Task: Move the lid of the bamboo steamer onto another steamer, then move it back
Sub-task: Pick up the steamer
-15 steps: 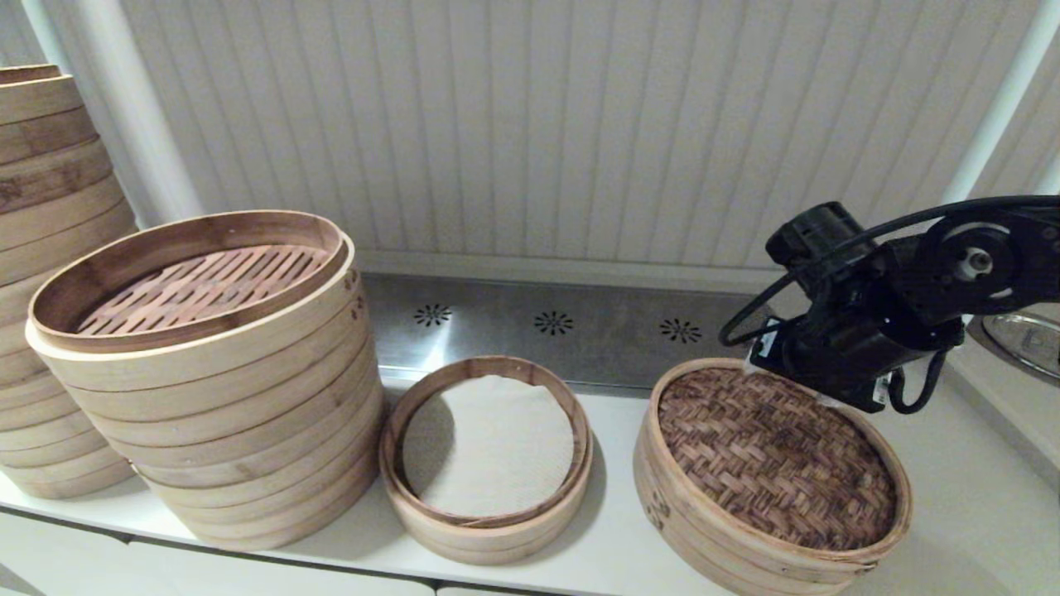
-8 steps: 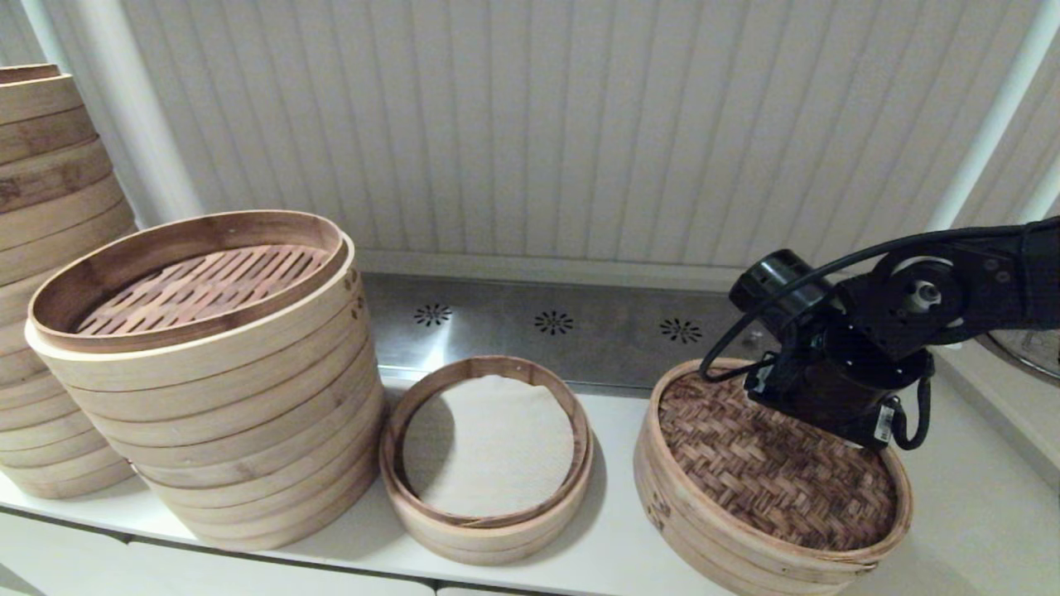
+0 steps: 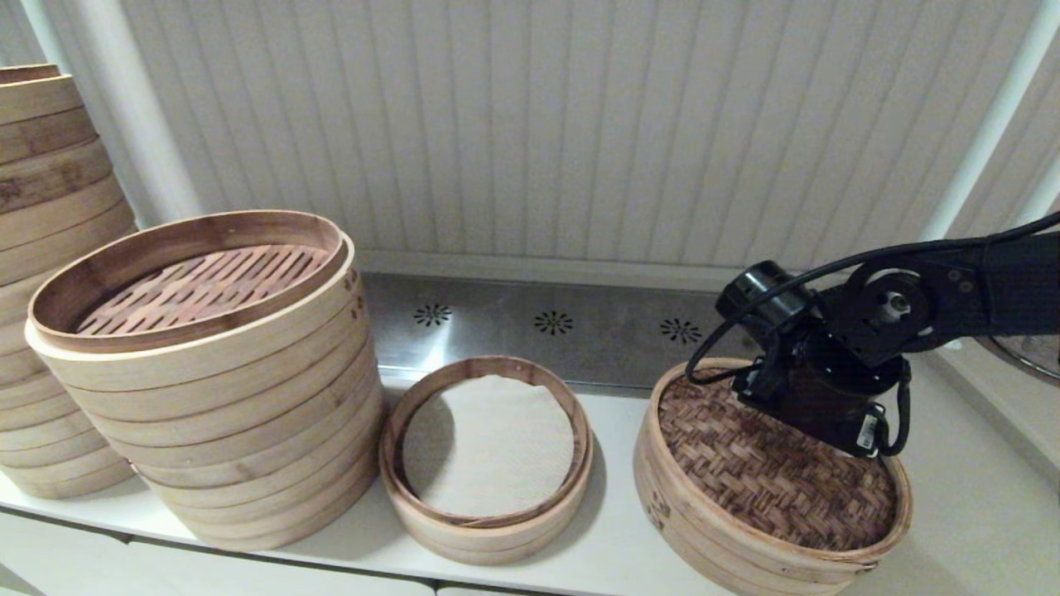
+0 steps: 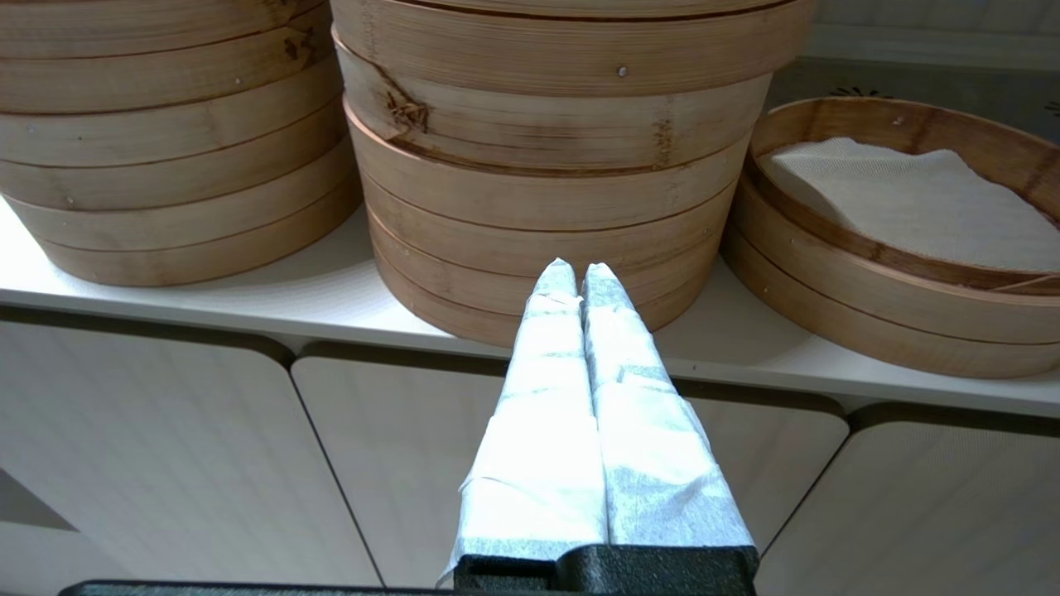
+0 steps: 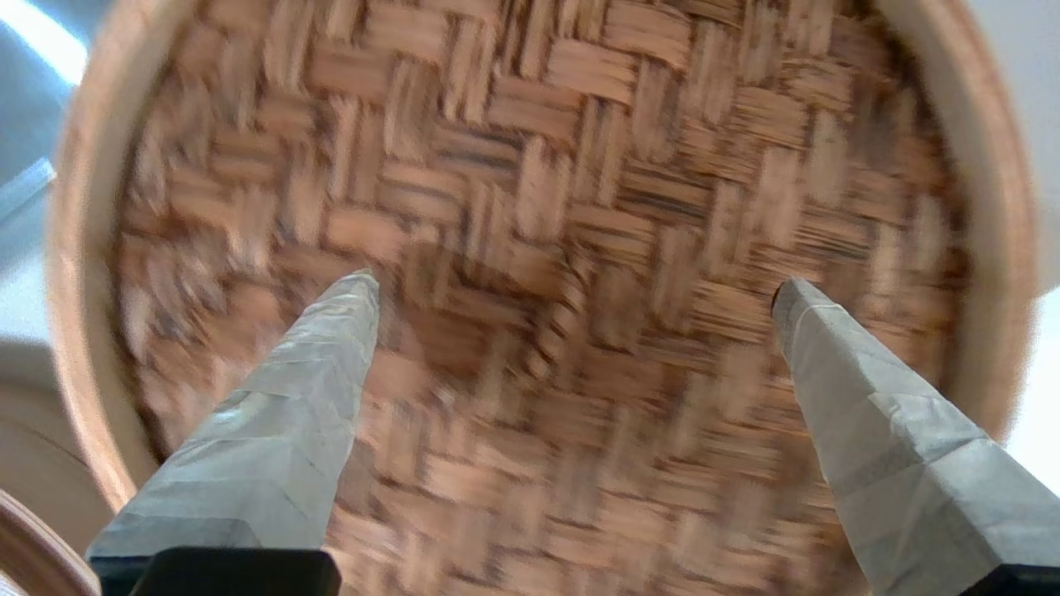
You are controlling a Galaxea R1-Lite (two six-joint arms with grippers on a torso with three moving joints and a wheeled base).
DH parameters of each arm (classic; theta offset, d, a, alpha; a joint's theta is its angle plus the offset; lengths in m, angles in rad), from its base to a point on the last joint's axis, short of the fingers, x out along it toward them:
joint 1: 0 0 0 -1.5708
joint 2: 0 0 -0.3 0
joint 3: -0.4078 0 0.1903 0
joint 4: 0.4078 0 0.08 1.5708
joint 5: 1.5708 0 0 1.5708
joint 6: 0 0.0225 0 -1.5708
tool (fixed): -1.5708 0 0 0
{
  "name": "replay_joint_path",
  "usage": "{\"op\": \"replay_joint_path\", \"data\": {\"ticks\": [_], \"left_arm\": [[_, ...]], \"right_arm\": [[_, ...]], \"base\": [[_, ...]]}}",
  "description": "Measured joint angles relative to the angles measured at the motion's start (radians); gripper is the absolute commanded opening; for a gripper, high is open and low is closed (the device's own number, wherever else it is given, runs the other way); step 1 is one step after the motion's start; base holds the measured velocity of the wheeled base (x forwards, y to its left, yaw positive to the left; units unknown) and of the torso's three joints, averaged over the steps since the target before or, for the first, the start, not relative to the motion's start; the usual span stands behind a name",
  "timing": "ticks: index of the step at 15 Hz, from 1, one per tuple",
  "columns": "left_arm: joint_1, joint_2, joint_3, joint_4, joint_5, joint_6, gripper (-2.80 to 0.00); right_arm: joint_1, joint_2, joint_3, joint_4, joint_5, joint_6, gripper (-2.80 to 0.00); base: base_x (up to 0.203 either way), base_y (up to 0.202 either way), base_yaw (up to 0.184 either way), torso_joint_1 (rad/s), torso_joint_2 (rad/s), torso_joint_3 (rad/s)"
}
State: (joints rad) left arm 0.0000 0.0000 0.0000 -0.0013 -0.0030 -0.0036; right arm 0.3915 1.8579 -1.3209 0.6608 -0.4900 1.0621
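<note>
The bamboo steamer lid [image 3: 774, 463] sat at the lower right of the head frame, capping a low basket on the white table [image 3: 617, 530]. Its woven panel faced up and its pale hoop looked level on the basket beneath.

The right end effector [image 5: 575, 285] hung just above that woven panel, over its upper-right part in the head view. In the right wrist view its two wrapped fingers [image 5: 327, 331] were spread wide, both over the weave inside the hoop, with the lid's small twisted handle loop between them, not yet gripped. Whether the tips touched the weave could not be told.

The other steamer [image 3: 486, 459], with its white liner, stood uncovered at lower centre of the head frame, near the lid's basket but apart from it. To its left rose a tall stack of baskets [image 3: 207, 381] with a slatted floor on top.

The left end effector [image 4: 571, 277] was parked low in front of the table edge, fingers pressed together and empty.

Judged from this, no transfer showed as done: the lid lay on its own basket, ungrasped. Gripping, carrying it over to the lined steamer, and returning it all appeared to remain.
</note>
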Motion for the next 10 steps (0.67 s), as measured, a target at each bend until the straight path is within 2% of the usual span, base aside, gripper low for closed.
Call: {"op": "replay_joint_path", "data": {"ticks": [4, 10], "left_arm": [[0.0, 0.0, 0.0, 0.0, 0.0, 0.0, -2.8], [0.0, 0.0, 0.0, 0.0, 0.0, 0.0, -2.8]], "right_arm": [[0.007, 0.025, -0.007, -0.01, -0.049, 0.063, 0.0], [0.022, 0.055, -0.005, -0.032, -0.057, 0.073, 0.0]], "base": [[0.0, 0.0, 0.0, 0.0, 0.0, 0.0], [0.0, 0.0, 0.0, 0.0, 0.0, 0.0]]}}
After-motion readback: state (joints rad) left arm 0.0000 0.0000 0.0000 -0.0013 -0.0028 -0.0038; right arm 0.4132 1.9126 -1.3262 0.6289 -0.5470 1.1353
